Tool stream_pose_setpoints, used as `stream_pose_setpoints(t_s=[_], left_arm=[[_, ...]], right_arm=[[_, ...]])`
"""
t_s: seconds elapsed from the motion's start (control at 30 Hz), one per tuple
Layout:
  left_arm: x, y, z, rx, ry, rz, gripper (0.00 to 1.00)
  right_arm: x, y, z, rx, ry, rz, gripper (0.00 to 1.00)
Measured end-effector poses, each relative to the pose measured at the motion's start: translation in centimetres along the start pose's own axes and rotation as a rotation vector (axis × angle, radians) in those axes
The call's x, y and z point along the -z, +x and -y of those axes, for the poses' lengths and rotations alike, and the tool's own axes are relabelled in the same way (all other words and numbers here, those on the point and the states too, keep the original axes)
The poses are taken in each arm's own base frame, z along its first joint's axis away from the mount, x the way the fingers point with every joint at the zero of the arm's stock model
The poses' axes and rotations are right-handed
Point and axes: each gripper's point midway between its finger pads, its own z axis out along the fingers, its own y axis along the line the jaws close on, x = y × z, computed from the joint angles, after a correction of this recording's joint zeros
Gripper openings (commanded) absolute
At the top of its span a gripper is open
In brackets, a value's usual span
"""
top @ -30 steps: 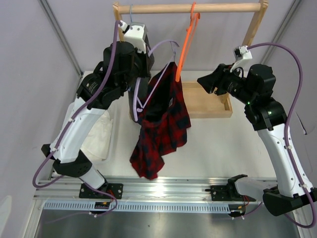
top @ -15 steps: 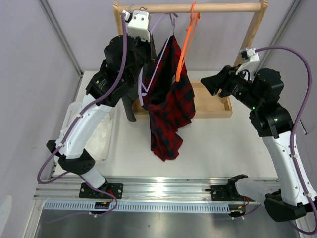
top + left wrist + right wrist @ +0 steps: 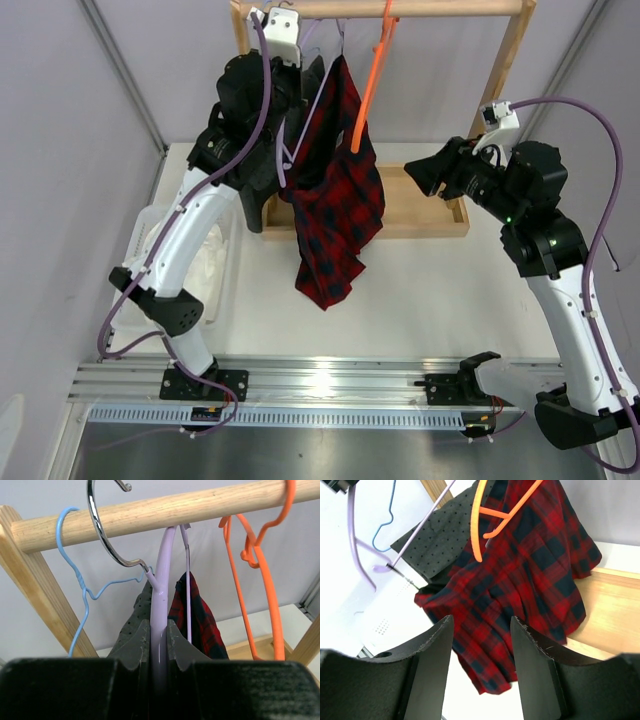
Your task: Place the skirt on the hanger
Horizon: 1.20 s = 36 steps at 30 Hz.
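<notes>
Up at the wooden rail (image 3: 150, 510), my left jaws are pinched tight on the pale lilac hanger (image 3: 164, 570), whose silver hook curves up across the rail. The red-and-black plaid skirt (image 3: 335, 200) hangs draped from that hanger, just beside an orange hanger (image 3: 372, 80). My right jaws are spread, holding nothing, and face the skirt from the right.

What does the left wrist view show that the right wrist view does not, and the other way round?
Only left wrist: the rail, the left gripper shut on the hanger, its metal hook. Only right wrist: the hem of the skirt, the rack's wooden base, the open right gripper. Both: skirt, hanger, orange hanger, blue hanger, dotted garment.
</notes>
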Motion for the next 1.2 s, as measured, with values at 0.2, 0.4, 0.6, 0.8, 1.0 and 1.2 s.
stream_pose_setpoints(t_s=[0.2,0.4,0.6,0.8,1.0,1.2], left_arm=[[-0.9,0.3,-0.4,0.0,0.014,0.01,0.0],[-1.8,0.6,0.1,0.003,0.066,0.02,0.0],[-3.6,1.9,0.6,0.005,0.098,0.016,0.0],[-5.3,3.8,1.3,-0.002,0.111,-0.003,0.0],[-5.7,3.4,1.4,0.006,0.109,0.024,0.0],[-6.3,3.4,1.4,0.009,0.1,0.037,0.0]], right_arm=[[0.1,0.1,0.1,0.006,0.001,0.0,0.55],[0.2,0.2,0.2,0.011,0.005,0.0,0.54],[0.2,0.6,0.7,0.021,0.018,-0.006,0.55],[0.3,0.4,1.3,0.025,0.033,0.0,0.55],[0.2,0.3,1.4,0.032,0.036,0.006,0.55],[0.2,0.4,1.7,0.041,0.037,0.0,0.55]])
